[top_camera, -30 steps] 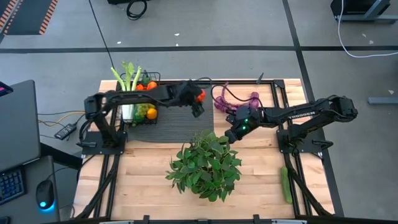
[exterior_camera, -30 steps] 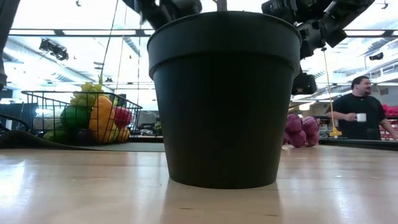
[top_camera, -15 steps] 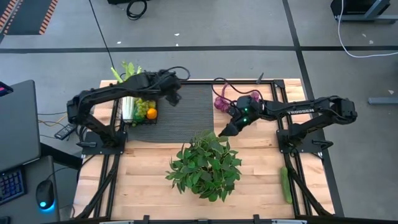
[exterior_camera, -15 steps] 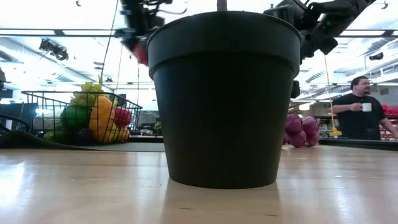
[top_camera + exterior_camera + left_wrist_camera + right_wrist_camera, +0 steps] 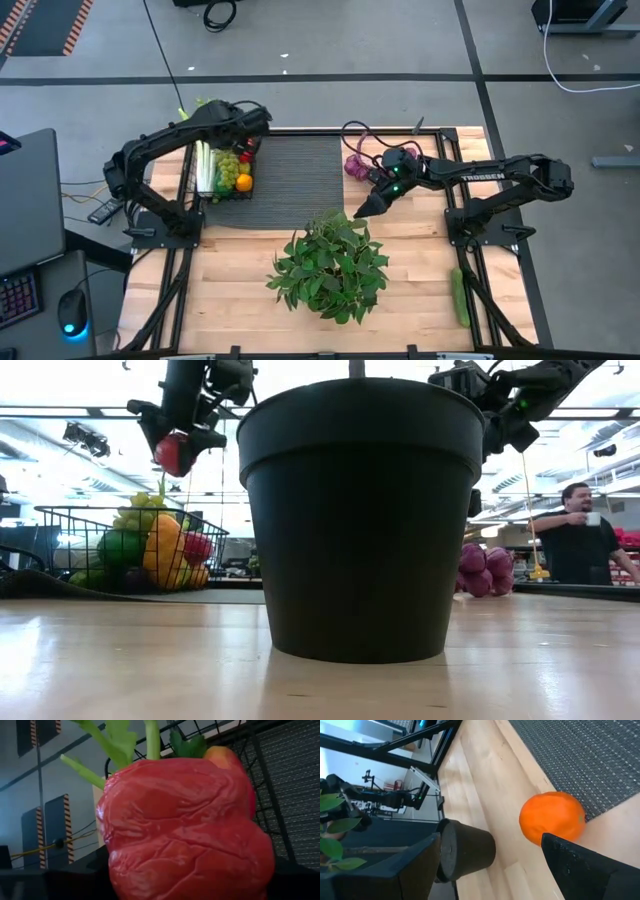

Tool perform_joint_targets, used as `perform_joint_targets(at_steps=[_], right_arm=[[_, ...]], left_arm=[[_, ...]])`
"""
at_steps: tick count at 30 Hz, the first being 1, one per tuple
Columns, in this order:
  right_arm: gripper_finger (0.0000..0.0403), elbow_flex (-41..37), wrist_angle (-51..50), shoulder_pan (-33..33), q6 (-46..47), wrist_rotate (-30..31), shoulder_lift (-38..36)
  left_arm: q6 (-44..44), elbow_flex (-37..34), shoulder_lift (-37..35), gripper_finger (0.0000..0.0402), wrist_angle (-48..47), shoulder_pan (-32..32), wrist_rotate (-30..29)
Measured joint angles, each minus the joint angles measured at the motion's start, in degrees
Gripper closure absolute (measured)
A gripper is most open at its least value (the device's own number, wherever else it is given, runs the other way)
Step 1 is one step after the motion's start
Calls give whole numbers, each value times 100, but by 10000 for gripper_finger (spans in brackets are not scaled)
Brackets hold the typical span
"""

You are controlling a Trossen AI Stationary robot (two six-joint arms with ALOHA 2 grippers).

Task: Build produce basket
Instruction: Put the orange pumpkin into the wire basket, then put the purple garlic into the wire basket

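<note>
The black wire basket stands at the far left on the ribbed mat. It holds celery, grapes, an orange and other produce. My left gripper hangs above it, shut on a red pepper. My right gripper stands open in the air over the mat's near right corner. An orange lies on the table against the mat's edge, ahead of its fingers. A purple bulb string lies at the far right of the mat. My left gripper pinches the red pepper between its two fingers, which stand on either side of its upper part. The fingers come slanting down from above. The pepper hangs below them, lifted clear above the basket's rim.
A big leafy plant in a black pot stands at the table's middle, near my right gripper. A cucumber lies by the table's right edge. A person with a cup stands beyond the table.
My left gripper has carried the red pepper from over the mat's far right part toward the table's left edge and upward, turning and tipping downward as it went. It now hangs above the basket. My right gripper has rolled a little and kept open.
</note>
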Motion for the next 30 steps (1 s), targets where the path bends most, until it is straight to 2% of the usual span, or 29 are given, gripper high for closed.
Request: perform_joint_targets(at_steps=[10,19,22,25,30], right_arm=[[55,0,0,153,44,-217,0],[55,0,-2,168,33,-251,0],[55,0,-2,168,28,-173,0],[55,0,-2,131,29,-24,0],[55,0,-51,35,197,142,0]], left_arm=[[58,0,2,111,-43,94,111],[357,0,2,8,-21,409,110],[355,0,2,15,2,400,155],[299,0,3,20,-39,326,520],[-307,0,4,21,6,99,832]])
